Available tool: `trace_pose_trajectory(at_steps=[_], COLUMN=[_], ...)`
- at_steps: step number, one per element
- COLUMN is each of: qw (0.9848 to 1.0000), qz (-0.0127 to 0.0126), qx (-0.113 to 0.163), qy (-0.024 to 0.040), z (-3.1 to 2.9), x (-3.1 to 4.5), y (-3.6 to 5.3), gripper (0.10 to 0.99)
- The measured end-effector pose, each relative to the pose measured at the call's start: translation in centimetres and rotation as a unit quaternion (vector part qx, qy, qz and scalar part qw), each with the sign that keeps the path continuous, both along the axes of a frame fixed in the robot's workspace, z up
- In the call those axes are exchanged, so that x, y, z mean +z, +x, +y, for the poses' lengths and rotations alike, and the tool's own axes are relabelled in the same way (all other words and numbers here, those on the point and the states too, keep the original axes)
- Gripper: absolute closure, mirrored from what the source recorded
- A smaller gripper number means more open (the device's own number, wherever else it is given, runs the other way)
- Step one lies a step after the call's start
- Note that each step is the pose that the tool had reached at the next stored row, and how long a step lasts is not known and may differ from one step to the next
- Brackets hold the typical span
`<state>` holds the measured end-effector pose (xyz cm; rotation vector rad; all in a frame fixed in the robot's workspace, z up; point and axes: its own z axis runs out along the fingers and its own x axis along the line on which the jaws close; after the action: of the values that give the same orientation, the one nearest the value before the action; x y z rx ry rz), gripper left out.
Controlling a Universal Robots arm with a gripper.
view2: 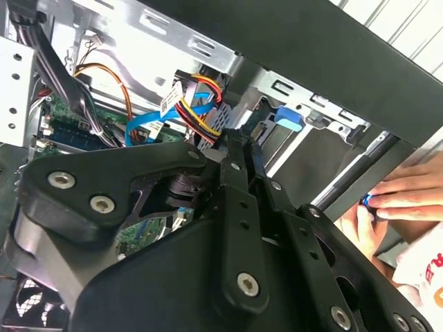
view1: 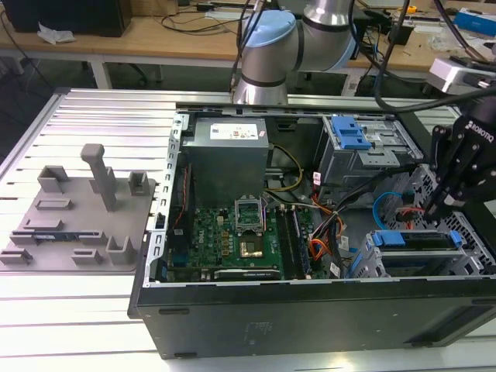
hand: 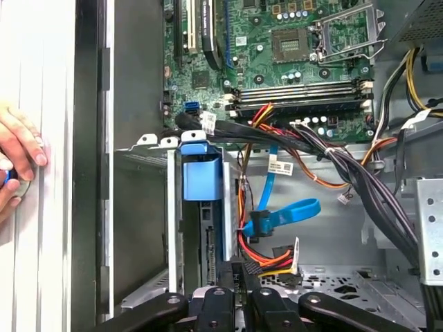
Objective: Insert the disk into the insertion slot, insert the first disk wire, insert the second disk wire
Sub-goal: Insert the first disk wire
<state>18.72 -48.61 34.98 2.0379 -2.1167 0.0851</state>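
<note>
My gripper hangs inside the open PC case, at the right edge of the exterior view, tips pointing down just above the disk. In both wrist views the fingers sit drawn close together w/ only a narrow gap. Something is probably pinched btwn them.

The disk sits in the insertion slot, lower right of the exterior view. From there I see mostly its bright blue carrier frame: a short blue tab at each end w/ a dark band between them. In the first wrist view the carrier's blue tab sticks out of the cage, and next to it is the disk's narrow edge w/ a dark connector strip. The silver body & label are hidden inside the slot.

The slot itself is silvery sheet metal w/ perforated walls around the carrier.

A flat blue data cable loops just beside the disk's edge. A red/yellow/black wire bundle reaches right up to my tips; touching or not, can't tell.

A person's hand rests on the table outside the case wall.
</note>
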Motion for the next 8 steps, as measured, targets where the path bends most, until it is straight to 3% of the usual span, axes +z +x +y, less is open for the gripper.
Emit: trace_pose_trajectory(at_steps=[3, 8], qw=[1.0, 1.0], qz=[0.0002, 0.0002], qx=[0.0, 0.0], qy=[0.0057, 0.0071], z=[-0.55, -0.6], x=[-0.01, 0.0], y=[0.02, 0.01], gripper=[0.922, 0.922])
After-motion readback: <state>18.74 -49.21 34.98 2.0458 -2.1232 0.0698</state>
